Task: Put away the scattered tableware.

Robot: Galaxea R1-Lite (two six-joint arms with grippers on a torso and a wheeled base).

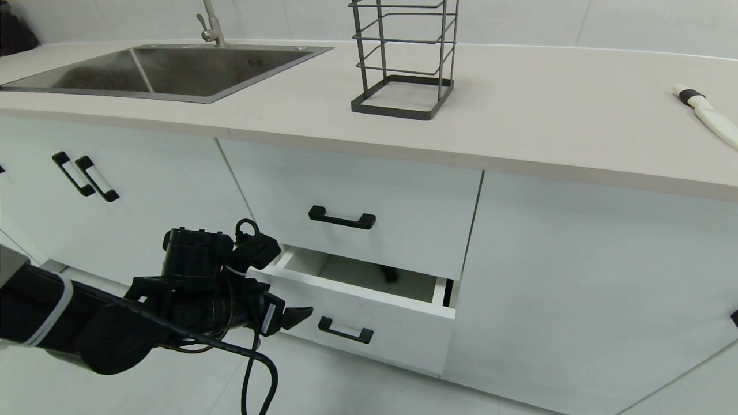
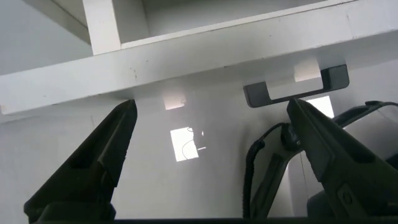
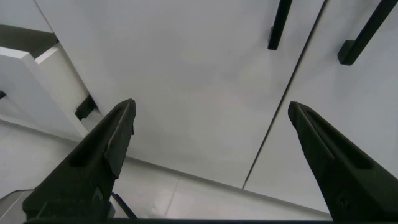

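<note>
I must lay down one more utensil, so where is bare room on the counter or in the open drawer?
The counter is bare between the sink and the wire rack, and more widely between the rack and the white utensil. The open drawer holds one dark item at its back. The left end effector crowds its handle.

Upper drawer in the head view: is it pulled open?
No, the upper drawer sits shut against the cabinet front, while the lower drawer beneath it is the one pulled out.

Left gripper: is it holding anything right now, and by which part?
Nothing is held. The left gripper is open before the lower drawer, not closed on its handle; the right gripper is open and empty too.
</note>
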